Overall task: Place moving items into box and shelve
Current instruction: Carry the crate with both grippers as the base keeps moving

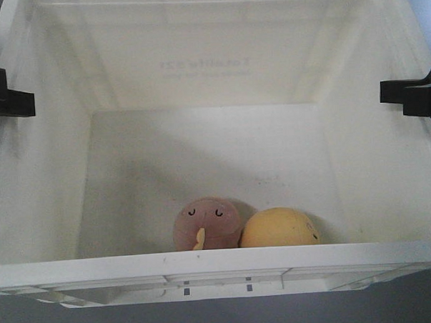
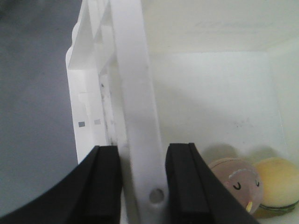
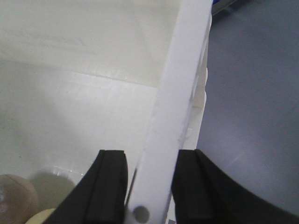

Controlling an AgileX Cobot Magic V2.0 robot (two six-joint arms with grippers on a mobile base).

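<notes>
The white box (image 1: 220, 262) fills the front view, its print faint on the far wall. Inside, against the near wall, the moving items lie side by side and touching: a pink plush ball (image 1: 207, 222) with a closed-eye face and a yellow-orange ball (image 1: 279, 228) to its right. My left gripper (image 1: 9, 95) clamps the left rim (image 2: 135, 93), jaws on either side of it (image 2: 143, 149). My right gripper (image 1: 409, 96) clamps the right rim (image 3: 182, 84) the same way (image 3: 149, 154). Both balls show in the left wrist view (image 2: 236, 179) (image 2: 280, 182).
A grey surface (image 2: 32, 116) lies outside the box on the left and on the right (image 3: 252, 116). A sliver of something blue (image 3: 224, 4) shows beyond the box's far right corner.
</notes>
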